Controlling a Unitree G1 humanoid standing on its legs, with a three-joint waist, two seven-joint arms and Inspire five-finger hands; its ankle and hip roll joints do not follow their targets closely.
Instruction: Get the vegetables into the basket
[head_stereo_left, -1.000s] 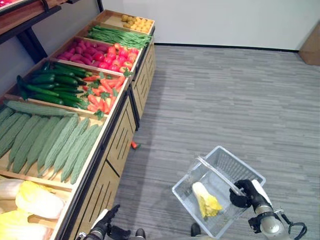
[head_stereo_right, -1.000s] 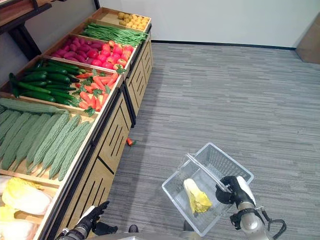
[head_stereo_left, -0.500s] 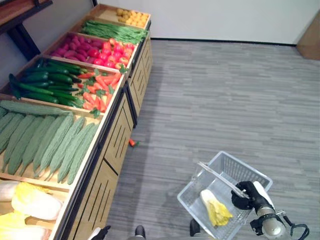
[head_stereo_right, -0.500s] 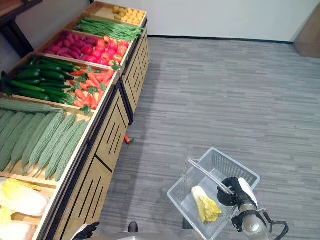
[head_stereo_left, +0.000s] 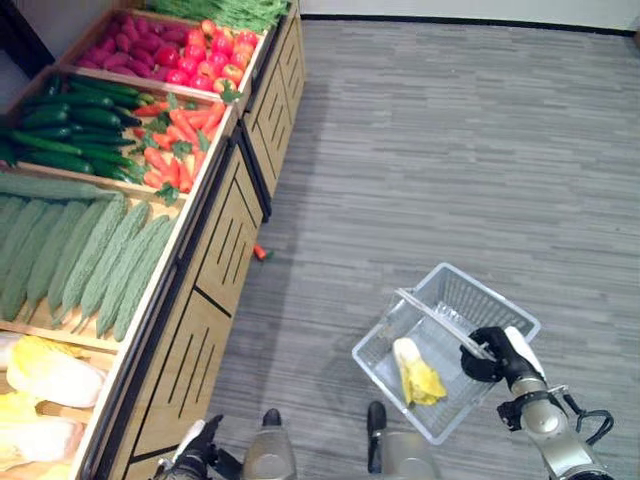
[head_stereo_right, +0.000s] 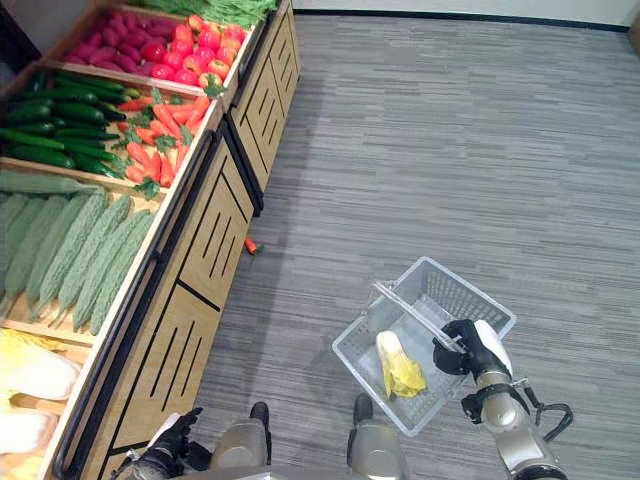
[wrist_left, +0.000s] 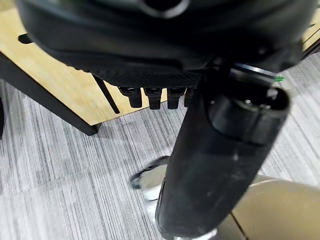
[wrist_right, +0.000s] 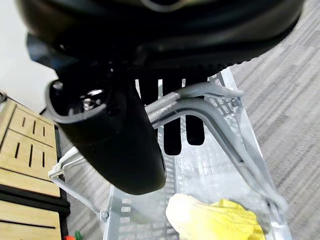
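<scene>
A clear plastic basket (head_stereo_left: 472, 296) hangs low over the grey floor at the lower right. My right hand (head_stereo_left: 488, 356) is shut on its grey handle (wrist_right: 200, 97), the fingers curled round the bar in the right wrist view. One yellow-white napa cabbage (head_stereo_left: 415, 370) lies inside the basket (wrist_right: 212, 167). My left hand (head_stereo_left: 195, 462) hangs low beside the wooden stand's front, fingers relaxed and holding nothing. The stand's bins hold bitter gourds (head_stereo_left: 95, 255), cucumbers (head_stereo_left: 65, 130), carrots (head_stereo_left: 175, 150), red vegetables (head_stereo_left: 195, 65) and more napa cabbages (head_stereo_left: 45, 375).
The wooden stand (head_stereo_left: 215, 270) runs along the left side, its slatted front panels facing the aisle. A small carrot (head_stereo_left: 261, 252) lies on the floor by its base. Grey carpet floor (head_stereo_left: 450, 150) stretches to the right and beyond the basket.
The whole picture has shifted, so the camera has moved and tilted down. My right hand still holds the basket's handle with the cabbage inside. The left hand stays low.
</scene>
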